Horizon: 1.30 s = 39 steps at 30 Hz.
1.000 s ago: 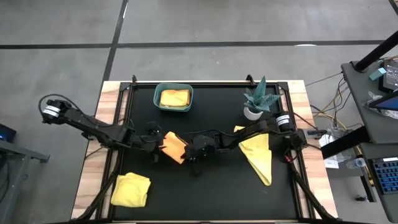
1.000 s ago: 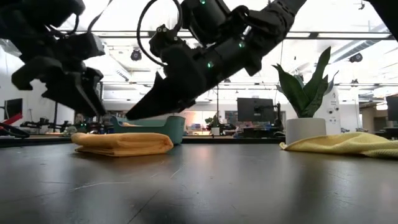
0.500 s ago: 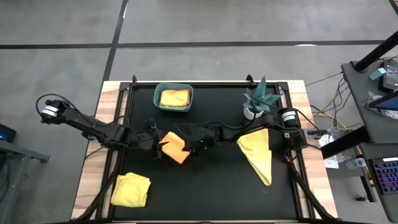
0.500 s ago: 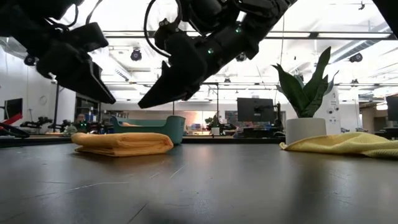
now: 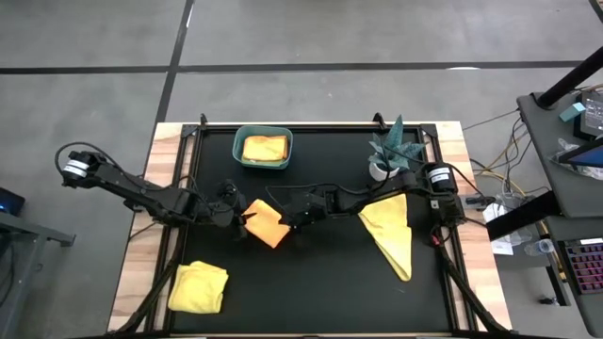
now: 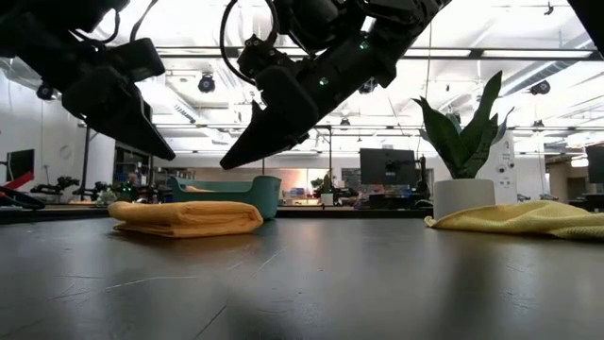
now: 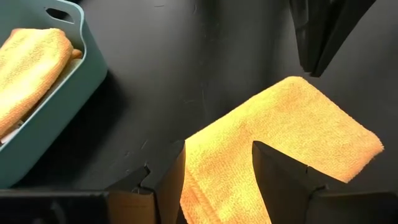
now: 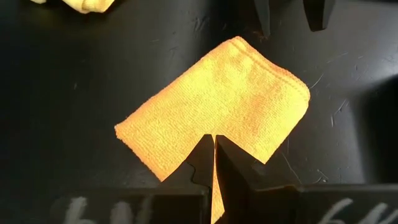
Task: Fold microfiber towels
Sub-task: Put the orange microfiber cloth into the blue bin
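Folded orange towel (image 5: 267, 221) flat, long axis seemingly diagonal — left end effector (image 7: 217, 163) parted, empty; right end effector (image 8: 214, 144) closed, empty.

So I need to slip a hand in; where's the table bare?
Bare: the black mat between the crumpled yellow towel and the spread yellow towel. Crowded: mid-table, where both grippers, left and right, flank the folded orange towel.

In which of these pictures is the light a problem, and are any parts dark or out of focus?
Low view: bright ceiling lights behind turn both arms into dark silhouettes, and the near table is soft and blurred. High view: even light, no glare, the folded orange towel shows clearly. Left wrist view: sharp, towel texture visible. Right wrist view: sharp on the towel, but that arm's own fingers are dark and featureless.
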Tool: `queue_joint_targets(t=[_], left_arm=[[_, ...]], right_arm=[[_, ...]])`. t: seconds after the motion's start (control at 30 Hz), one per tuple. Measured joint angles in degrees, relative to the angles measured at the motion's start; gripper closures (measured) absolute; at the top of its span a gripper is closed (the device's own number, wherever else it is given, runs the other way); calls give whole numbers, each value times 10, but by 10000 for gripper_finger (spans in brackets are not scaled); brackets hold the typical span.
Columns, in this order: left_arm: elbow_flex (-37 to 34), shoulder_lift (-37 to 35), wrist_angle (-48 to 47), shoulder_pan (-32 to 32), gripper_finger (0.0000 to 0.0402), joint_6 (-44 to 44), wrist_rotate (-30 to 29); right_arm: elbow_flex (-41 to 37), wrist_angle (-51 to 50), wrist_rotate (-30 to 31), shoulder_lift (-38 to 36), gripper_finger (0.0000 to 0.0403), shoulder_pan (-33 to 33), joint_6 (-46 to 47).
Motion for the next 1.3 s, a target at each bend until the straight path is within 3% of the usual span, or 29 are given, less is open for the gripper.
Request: queue_joint_targets(t=[0.5, 0.67, 0.87, 1.0, 1.3], left_arm=[[0, 0, 9, 0, 230, -2, -1], [1, 0, 32, 1, 230, -68, -3], [10, 4, 33, 18, 230, -223, 1], [27, 11, 28, 38, 230, -289, 49], [164, 99, -253, 58, 236, -405, 92]], right_arm=[[-25, 6, 0, -15, 394, 1, -36], [-81, 93, -3, -52, 394, -5, -62], [-144, 172, -6, -94, 394, -26, -73], [-152, 177, -6, -130, 394, -43, -77], [-152, 174, -6, -182, 394, -72, -114]])
